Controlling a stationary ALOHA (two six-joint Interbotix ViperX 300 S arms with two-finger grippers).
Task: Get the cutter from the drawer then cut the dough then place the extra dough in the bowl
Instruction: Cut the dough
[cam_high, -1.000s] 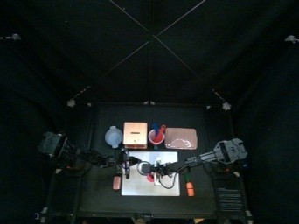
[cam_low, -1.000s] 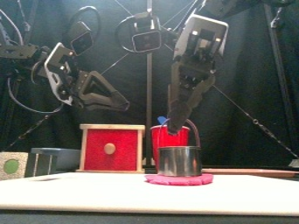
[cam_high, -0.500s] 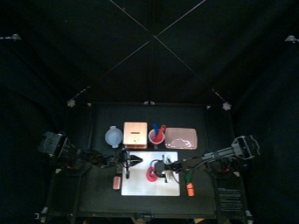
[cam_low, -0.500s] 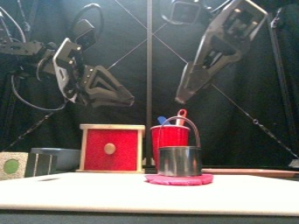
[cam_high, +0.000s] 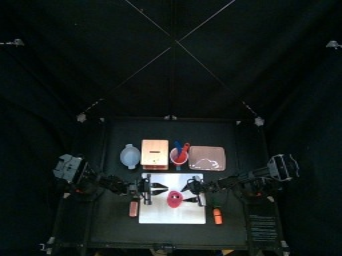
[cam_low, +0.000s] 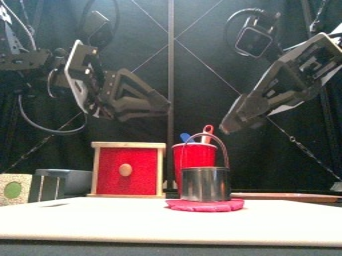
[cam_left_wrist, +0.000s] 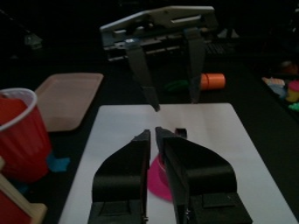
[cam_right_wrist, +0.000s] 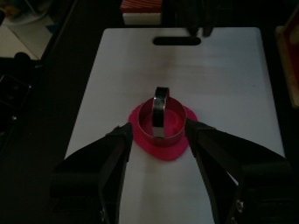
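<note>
The left gripper (cam_left_wrist: 153, 133), its jaws drawn almost together, hangs over the white cutting board (cam_left_wrist: 222, 157), with a sliver of pink dough (cam_left_wrist: 156, 178) showing behind them. Facing it across the board, the right gripper (cam_left_wrist: 170, 101) holds its jaws apart. A red cup (cam_left_wrist: 21, 131) and pink tray (cam_left_wrist: 70, 94) flank one side, an orange toy (cam_left_wrist: 212, 81) the other.
</note>
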